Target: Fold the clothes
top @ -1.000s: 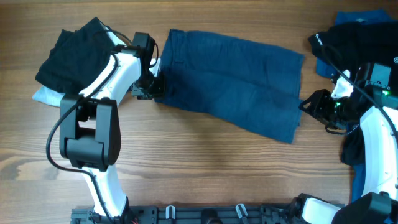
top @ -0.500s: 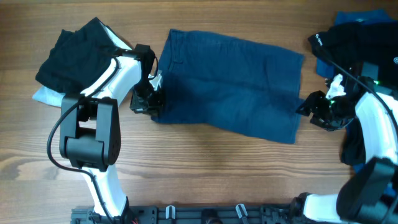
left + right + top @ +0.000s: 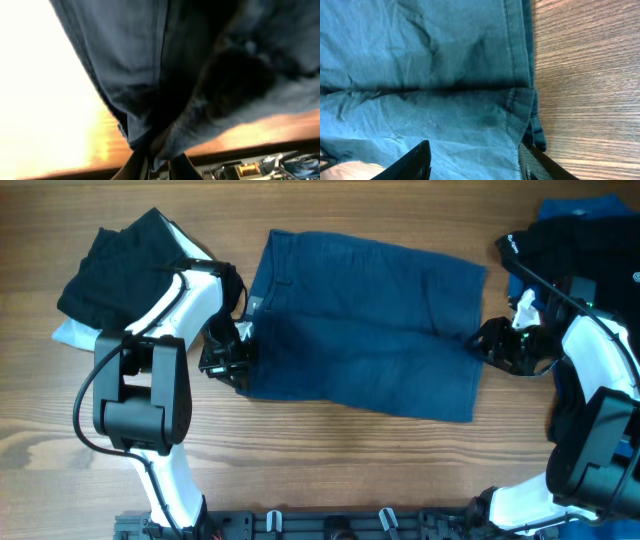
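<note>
Shorts [image 3: 365,325] flat; left fingers [image 3: 180,169] pinch waistband edge, right fingers [image 3: 415,162] straddle hem.

Overhead: even, bright, soft shadows. Left wrist: clothes [image 3: 125,50] blurred, dim; left side blown out white. Right wrist: sharp; glare on tabletop [image 3: 585,65].

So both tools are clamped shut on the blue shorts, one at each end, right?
Not quite. Only the left tool is clamped shut on the blue shorts. The right tool is at the other end, but its fingers stand wide apart over the hem and grip nothing, as the right wrist view shows.
</note>
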You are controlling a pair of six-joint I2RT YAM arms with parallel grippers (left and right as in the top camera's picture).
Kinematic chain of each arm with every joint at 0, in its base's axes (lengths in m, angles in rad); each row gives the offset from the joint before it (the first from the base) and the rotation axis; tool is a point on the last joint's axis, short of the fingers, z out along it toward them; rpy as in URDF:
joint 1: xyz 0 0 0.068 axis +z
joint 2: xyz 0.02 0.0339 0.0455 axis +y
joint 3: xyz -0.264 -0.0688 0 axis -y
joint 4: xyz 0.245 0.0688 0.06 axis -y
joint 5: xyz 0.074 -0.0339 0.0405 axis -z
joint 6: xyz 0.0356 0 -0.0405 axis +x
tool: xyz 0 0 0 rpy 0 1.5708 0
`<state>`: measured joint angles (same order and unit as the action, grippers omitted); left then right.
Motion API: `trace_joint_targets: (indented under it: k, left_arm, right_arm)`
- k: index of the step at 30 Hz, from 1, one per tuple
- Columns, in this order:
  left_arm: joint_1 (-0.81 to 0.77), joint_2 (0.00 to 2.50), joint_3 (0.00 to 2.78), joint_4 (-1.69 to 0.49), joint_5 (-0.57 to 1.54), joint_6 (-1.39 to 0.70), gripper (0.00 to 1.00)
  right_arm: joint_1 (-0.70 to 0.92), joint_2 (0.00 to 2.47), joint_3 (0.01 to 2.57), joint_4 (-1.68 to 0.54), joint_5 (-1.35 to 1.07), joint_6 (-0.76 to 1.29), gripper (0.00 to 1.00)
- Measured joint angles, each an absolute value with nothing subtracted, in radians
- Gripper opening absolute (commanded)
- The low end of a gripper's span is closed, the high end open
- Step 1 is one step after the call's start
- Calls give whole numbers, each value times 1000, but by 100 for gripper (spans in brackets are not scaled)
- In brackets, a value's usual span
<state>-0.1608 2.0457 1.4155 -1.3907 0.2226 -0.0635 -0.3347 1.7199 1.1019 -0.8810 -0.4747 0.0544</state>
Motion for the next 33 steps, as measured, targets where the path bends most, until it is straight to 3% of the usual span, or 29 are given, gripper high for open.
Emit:
trace_joint_targets:
  k: [3, 4, 8, 10, 11, 12, 14, 15, 17, 21, 23, 28, 33]
  left_arm:
    - [-160, 2046, 1415, -1460, 223, -57, 4]
    - [-160, 2046, 1414, -1489, 222, -52, 4]
    - [-160, 2041, 1414, -1501, 223, -49, 4]
    - [-160, 2020, 1414, -1501, 223, -48, 6]
    - [-161, 2000, 1414, -1503, 224, -48, 16]
    - [-160, 1973, 1414, -1509, 226, -48, 25]
    - [-160, 1927, 1413, -1523, 228, -43, 34]
    - [-160, 1886, 1413, -1531, 231, -42, 38]
    - [-160, 1839, 1413, -1534, 231, -40, 38]
    - [-160, 1814, 1412, -1475, 233, -41, 5]
    - [-160, 1814, 1411, -1333, 252, -35, 4]
    - [-161, 1814, 1407, -974, 341, -39, 4]
    - [-167, 1823, 1407, -690, 393, -39, 4]
  right_arm:
    - [-335, 1736, 1089, -878, -458, 81, 47]
    - [-335, 1744, 1075, -873, -449, 90, 27]
    - [-332, 1750, 1039, -871, -440, 115, 5]
    - [-331, 1750, 1035, -897, -437, 121, 4]
    - [-331, 1750, 1034, -910, -437, 124, 4]
    - [-331, 1750, 1034, -948, -436, 126, 11]
    - [-331, 1750, 1034, -989, -429, 130, 43]
    - [-331, 1750, 1034, -1014, -414, 130, 48]
    - [-331, 1750, 1034, -1023, -381, 133, 49]
    - [-331, 1750, 1032, -891, -347, 165, 42]
    - [-331, 1750, 1036, -830, -347, 186, 28]
    - [-331, 1750, 1085, -688, -395, 224, 6]
    - [-294, 1751, 1106, -536, -487, 246, 4]
